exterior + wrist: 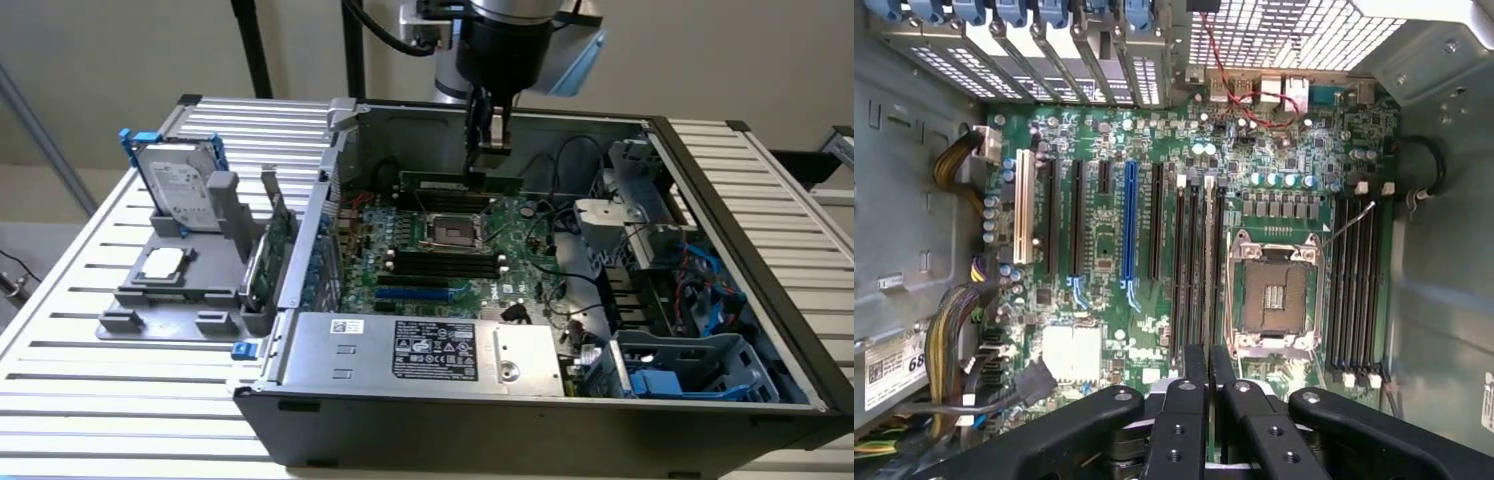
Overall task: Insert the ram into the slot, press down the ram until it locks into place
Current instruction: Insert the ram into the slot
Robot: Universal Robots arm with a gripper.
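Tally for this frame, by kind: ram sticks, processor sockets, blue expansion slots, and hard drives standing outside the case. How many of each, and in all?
ram: 1
processor socket: 1
blue expansion slot: 1
hard drive: 1
Total: 4

Soft, even room light from overhead, pale glare on the slatted table, case interior dimmer with soft shadows, motherboard evenly lit, black claw dark against it
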